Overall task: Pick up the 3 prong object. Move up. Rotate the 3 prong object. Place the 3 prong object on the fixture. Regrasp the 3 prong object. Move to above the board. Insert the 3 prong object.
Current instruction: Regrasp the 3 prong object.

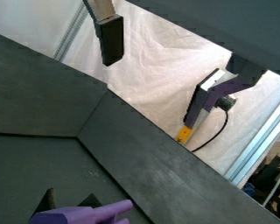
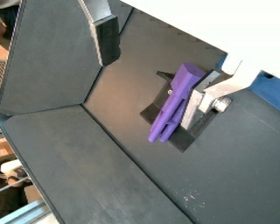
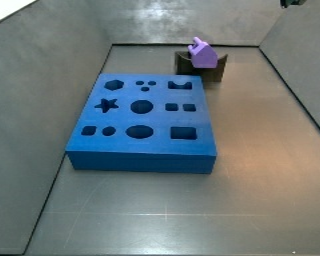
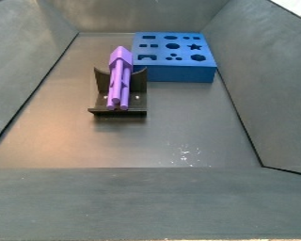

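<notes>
Can see the gripper (image 2: pixel 150 94) hanging up high, with its two fingers (image 2: pixel 106 39) spread wide and nothing held between them

In both wrist views, just silver plates with dark pads on each side and open space in the middle

In a side view, only a tiny dark bit of the gripper (image 3: pixel 294 3), right at the edge of the picture

Down below the gripper and well apart from it, can see the purple peg (image 4: pixel 118 68) lying along the dark fixture (image 4: pixel 119 112), resting in its scooped top with the raised sides beside it

Looks close to one finger in a wrist view (image 2: pixel 174 105), but sits far under it on the floor and does not touch it

Pokes in only a little, at the edge, in a wrist view (image 1: pixel 90 213)

Can see the prongs point toward the camera in a side view

Farther from the gripper than the fixture, can see the big blue board (image 3: pixel 143 158) flat on the floor

Near the fixture but not touching it, with a strip of bare floor in between in one side view

Full of holes on top: a star, circles, squares and three small dots, with nothing stuck in any of them
</notes>
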Available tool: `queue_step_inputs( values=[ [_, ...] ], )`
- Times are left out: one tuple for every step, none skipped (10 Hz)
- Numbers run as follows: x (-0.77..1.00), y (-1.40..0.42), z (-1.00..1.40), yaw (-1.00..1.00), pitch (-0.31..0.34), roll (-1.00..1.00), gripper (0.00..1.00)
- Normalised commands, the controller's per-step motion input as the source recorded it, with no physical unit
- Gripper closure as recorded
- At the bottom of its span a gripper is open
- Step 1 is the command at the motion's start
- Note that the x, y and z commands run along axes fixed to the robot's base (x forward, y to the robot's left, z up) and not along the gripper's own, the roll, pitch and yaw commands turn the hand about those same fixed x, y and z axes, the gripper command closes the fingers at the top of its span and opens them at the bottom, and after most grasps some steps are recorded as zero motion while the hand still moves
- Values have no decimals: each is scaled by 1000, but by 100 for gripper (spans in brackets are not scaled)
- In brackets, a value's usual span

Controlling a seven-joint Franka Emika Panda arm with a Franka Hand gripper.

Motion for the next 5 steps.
queue_step_inputs(
  values=[
    [296,-46,-26,93,70,125,0],
    [296,-46,-26,93,70,125,0],
    [296,-46,-25,93,70,125,0],
    [296,-46,-25,93,70,125,0],
    [296,-46,-25,93,70,125,0]
  ],
)
